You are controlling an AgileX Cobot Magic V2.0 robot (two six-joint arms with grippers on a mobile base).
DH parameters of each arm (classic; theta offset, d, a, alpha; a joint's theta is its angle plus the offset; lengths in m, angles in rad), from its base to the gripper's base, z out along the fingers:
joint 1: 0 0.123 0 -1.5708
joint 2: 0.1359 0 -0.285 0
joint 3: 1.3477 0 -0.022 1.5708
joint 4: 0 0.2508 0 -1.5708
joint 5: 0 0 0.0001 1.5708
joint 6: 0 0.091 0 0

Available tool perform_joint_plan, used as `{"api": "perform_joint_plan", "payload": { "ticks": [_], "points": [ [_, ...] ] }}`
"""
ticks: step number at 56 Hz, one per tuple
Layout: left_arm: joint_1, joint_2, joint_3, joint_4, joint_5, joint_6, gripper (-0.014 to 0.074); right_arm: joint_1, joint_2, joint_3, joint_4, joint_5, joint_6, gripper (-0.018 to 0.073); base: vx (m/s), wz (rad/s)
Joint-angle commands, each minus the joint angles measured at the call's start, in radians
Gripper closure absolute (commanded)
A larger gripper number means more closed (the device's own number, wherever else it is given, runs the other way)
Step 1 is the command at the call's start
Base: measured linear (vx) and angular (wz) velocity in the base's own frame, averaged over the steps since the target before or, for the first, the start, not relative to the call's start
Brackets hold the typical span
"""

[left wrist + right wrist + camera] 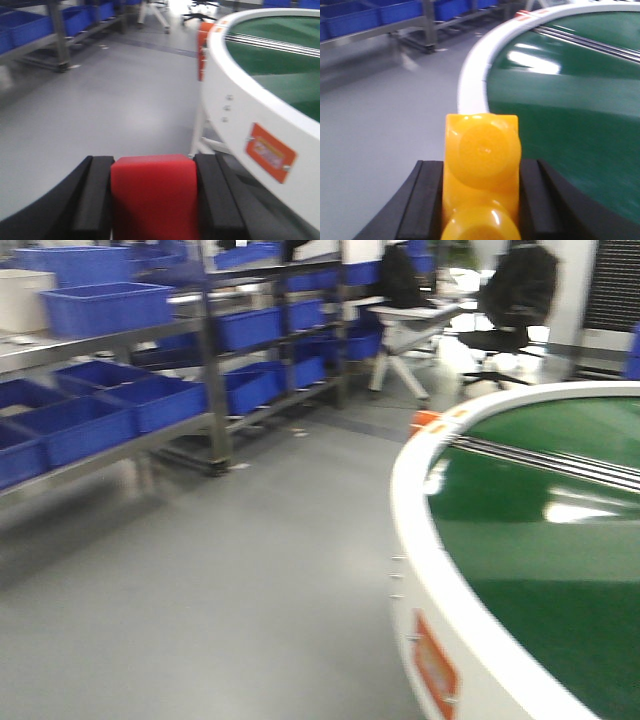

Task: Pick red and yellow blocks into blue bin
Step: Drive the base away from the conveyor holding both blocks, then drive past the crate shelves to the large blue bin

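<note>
In the left wrist view my left gripper (152,160) is shut on the red block (154,200), a plain matte cube filling the gap between the black fingers (97,195). The right wrist view shows my right gripper (480,162) shut on the yellow brick (481,150), with its two round studs facing the camera. Both blocks hang above grey floor beside the round table. Several blue tubs (75,425) sit on metal racks at the left of the front view. I cannot tell which of them is the blue bin. Neither gripper shows in the front view.
A round green table with a white rim (410,500) and an orange label (435,670) fills the right. Metal racks (215,390) line the left, with a cream tub (20,295) on top. Grey floor (200,580) lies between. An office chair (510,300) stands at the back.
</note>
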Motion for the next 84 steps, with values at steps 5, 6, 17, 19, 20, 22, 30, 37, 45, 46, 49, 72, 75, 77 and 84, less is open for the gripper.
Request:
{"api": "perform_joint_plan", "payload": {
  "ticks": [5,6,17,19,20,22,30,37,45,46,49,72,75,77,84],
  "points": [
    [-0.008,-0.003,-0.024,-0.006,-0.083,-0.008,0.0597,-0.005,0.005,-0.028,-0.011,-0.075,-0.009,0.0566,-0.01,0.88],
    [-0.008,-0.006,-0.024,-0.006,-0.083,-0.008,0.0597,-0.005,0.005,-0.028,-0.011,-0.075,-0.009,0.0566,0.01,0.84],
    [-0.008,-0.007,-0.024,-0.006,-0.083,-0.008,0.0597,-0.005,0.005,-0.028,-0.011,-0.075,-0.009,0.0566,0.05,0.69],
    [-0.008,-0.007,-0.024,-0.006,-0.083,-0.008,0.0597,-0.005,0.005,-0.028,-0.011,-0.075,-0.009,0.0566,0.11,0.49],
    [-0.008,-0.007,-0.024,-0.006,-0.083,-0.008,0.0597,-0.005,0.005,-0.028,-0.011,-0.075,-0.009,0.0566,0.12,0.46],
    [-0.008,-0.007,-0.024,-0.006,-0.083,-0.008,0.0597,-0.005,0.005,-0.028,-0.011,-0.075,-0.009,0.0566,0.14,0.42],
    [-0.008,-0.007,-0.024,-0.006,-0.083,-0.008,0.0597,-0.005,0.005,-0.028,-0.011,-0.075,-0.009,0.0566,0.17,0.34],
    [-0.008,-0.007,-0.024,-0.006,-0.083,-0.008,0.0597,-0.005,0.005,-0.028,-0.011,-0.075,-0.009,0.0566,0.22,0.21],
    [-0.008,-0.007,-0.024,-0.006,-0.083,-0.008,0.0596,-0.005,0.005,-0.028,-0.011,-0.075,-0.009,0.0566,0.27,0.09],
    [-0.008,-0.007,-0.024,-0.006,-0.083,-0.008,0.0596,-0.005,0.005,-0.028,-0.011,-0.075,-0.009,0.0566,0.32,0.01],
    [-0.008,-0.007,-0.024,-0.006,-0.083,-0.008,0.0596,-0.005,0.005,-0.028,-0.011,-0.075,-0.009,0.0566,0.34,-0.02],
    [-0.008,-0.006,-0.024,-0.006,-0.083,-0.008,0.0596,-0.005,0.005,-0.028,-0.011,-0.075,-0.009,0.0566,0.41,-0.02],
    [-0.008,-0.006,-0.024,-0.006,-0.083,-0.008,0.0596,-0.005,0.005,-0.028,-0.011,-0.075,-0.009,0.0566,0.44,-0.02],
    [-0.008,-0.006,-0.024,-0.006,-0.083,-0.008,0.0596,-0.005,0.005,-0.028,-0.011,-0.075,-0.009,0.0566,0.45,-0.02],
    [-0.008,-0.006,-0.024,-0.006,-0.083,-0.008,0.0596,-0.005,0.005,-0.028,-0.011,-0.075,-0.009,0.0566,0.46,-0.01]
  ]
}}
